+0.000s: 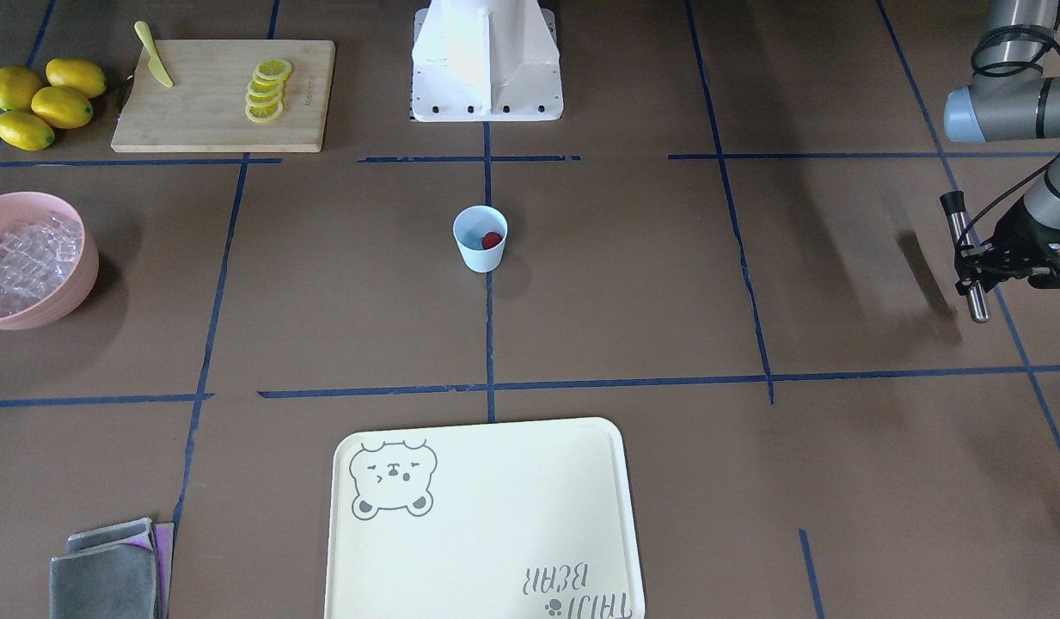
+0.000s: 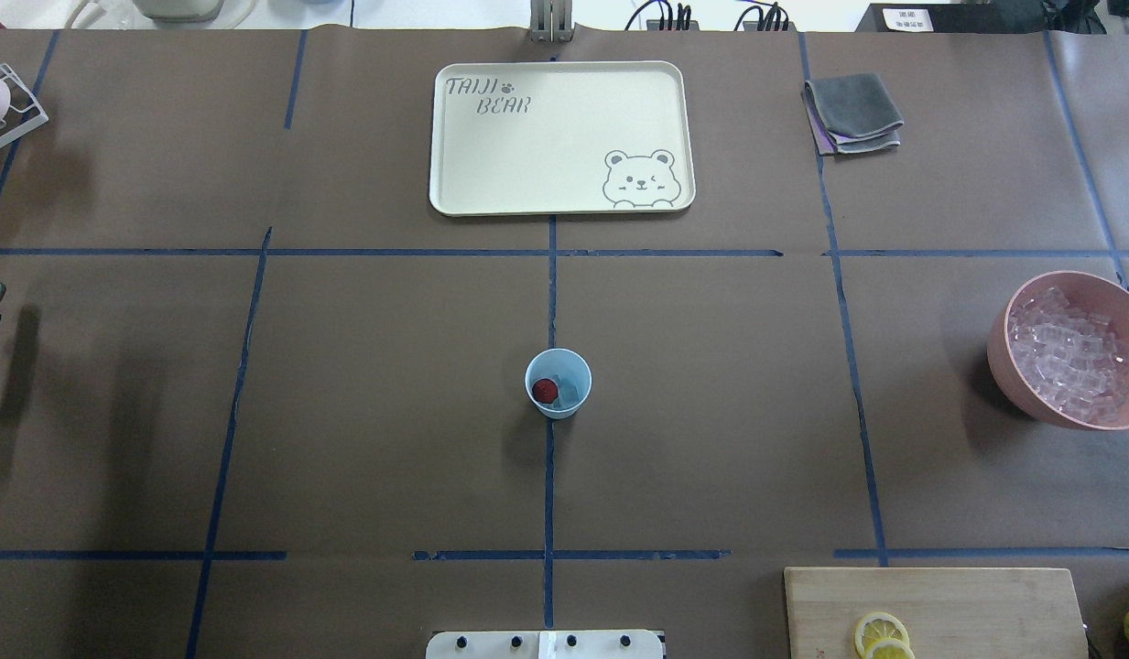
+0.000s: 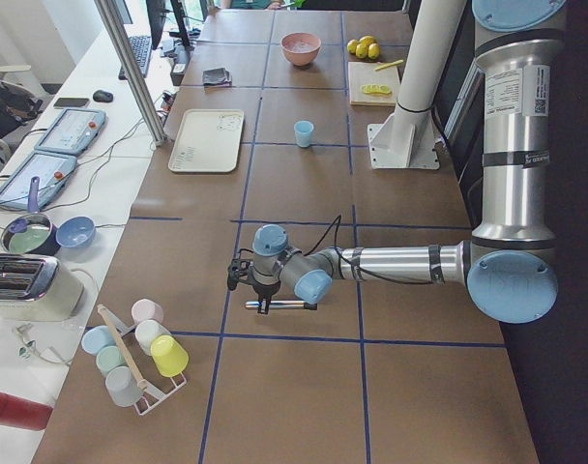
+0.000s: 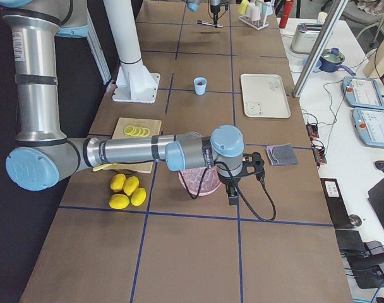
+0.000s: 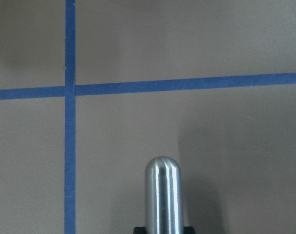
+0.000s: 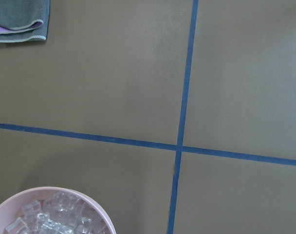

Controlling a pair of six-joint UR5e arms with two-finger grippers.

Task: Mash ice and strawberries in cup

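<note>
My left gripper (image 1: 970,265) is clamping a steel muddler (image 1: 975,297) above bare table, well apart from the cup (image 1: 480,251) holding the strawberry (image 1: 492,241). Ice (image 1: 22,258) is sitting in the bowl (image 1: 74,284). I can't tell whether the right gripper (image 4: 233,192), showing in the side view alone, is clenched. The overhead view is showing "TAIJI BEAR" on the tray (image 2: 564,197).

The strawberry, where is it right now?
Overhead view: the strawberry lies inside the blue cup, on the centre tape line, between the tray and the robot's base.
</note>
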